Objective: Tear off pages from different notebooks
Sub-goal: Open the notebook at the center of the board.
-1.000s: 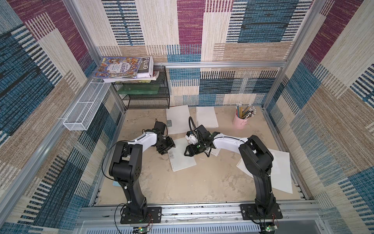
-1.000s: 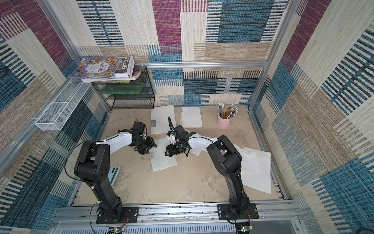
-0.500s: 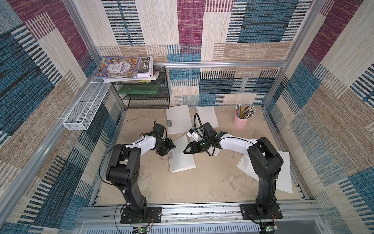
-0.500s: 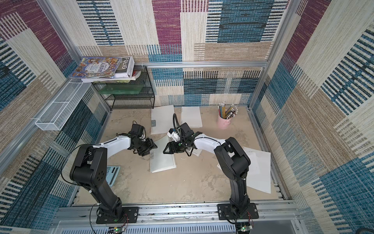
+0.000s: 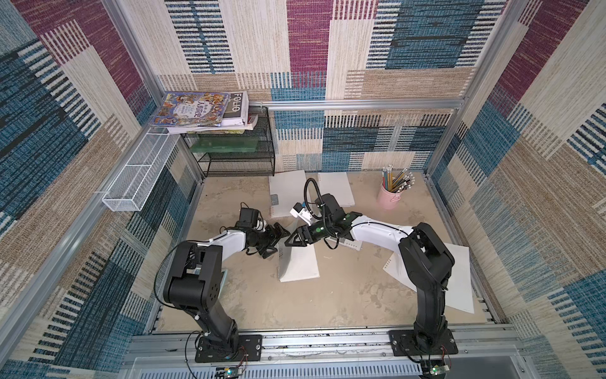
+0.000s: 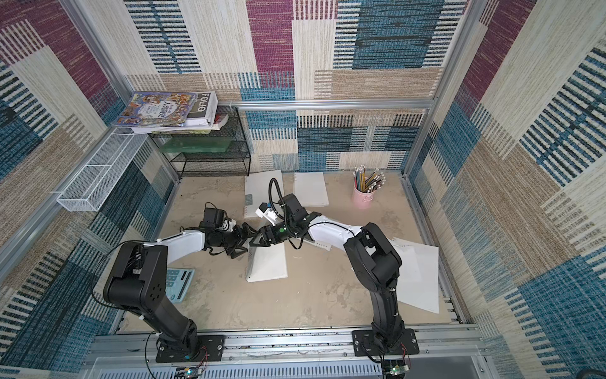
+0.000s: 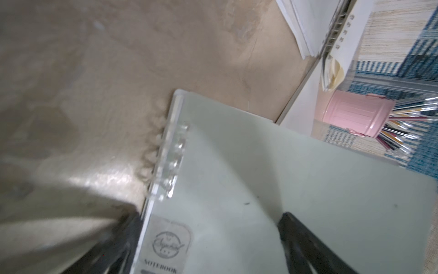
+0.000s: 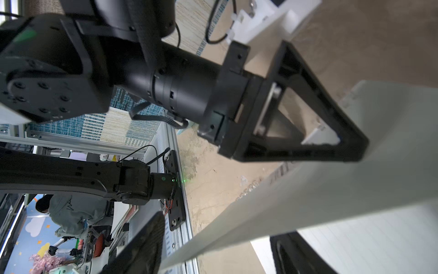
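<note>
A spiral notebook [image 5: 303,267] [image 6: 269,267] lies mid-table, its frosted cover [image 7: 260,166] [image 8: 355,185] raised at a slant over the lined first page [image 8: 379,237]. My left gripper [image 5: 277,242] [image 6: 246,242] [image 7: 208,220] is open at the spine edge, its fingers wide on either side of the cover's label [image 7: 169,246]. My right gripper [image 5: 290,241] [image 6: 254,241] [image 8: 218,227] faces it, open, with the cover's edge running loose between its fingers. Two notebooks [image 5: 288,190] [image 5: 337,188] lie at the back, a third notebook [image 5: 347,244] under the right arm. Torn pages [image 5: 459,275] lie at the right.
A pink pencil cup [image 5: 390,197] stands at the back right. A black wire rack [image 5: 236,157] with colourful books [image 5: 200,110] on it fills the back left corner, beside a white mesh basket [image 5: 137,177] on the wall. A light-blue calculator [image 6: 177,284] lies by the left arm.
My left gripper has opened wide at the notebook's spine edge. The notebook has slid a little toward the front, and both grippers have drawn closer together over it.
</note>
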You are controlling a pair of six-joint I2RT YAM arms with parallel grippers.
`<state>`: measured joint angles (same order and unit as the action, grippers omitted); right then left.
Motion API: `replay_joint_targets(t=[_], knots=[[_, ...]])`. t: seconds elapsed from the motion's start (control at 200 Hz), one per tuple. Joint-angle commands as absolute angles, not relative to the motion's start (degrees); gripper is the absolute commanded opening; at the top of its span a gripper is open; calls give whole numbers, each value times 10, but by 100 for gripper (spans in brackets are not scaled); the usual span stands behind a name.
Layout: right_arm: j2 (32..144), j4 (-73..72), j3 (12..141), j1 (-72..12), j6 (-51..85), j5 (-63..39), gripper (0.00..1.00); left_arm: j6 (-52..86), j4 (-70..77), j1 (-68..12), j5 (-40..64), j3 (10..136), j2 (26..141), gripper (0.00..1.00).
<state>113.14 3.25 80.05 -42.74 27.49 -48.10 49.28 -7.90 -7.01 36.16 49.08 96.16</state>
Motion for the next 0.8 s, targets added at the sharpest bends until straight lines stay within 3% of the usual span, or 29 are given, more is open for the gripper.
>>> replay_joint_targets(t=[0.0,0.521,0.661,0.796], knots=[[1146,65,847,-446,228,-490,71,539,-31,-48,386,447,929,99],[1229,83,965,-463,194,-493,71,660,133,7,391,357,809,99],[1242,57,971,-458,195,-505,71,646,118,16,388,371,791,99],[1242,40,955,-448,201,-501,64,606,92,17,418,401,813,100]])
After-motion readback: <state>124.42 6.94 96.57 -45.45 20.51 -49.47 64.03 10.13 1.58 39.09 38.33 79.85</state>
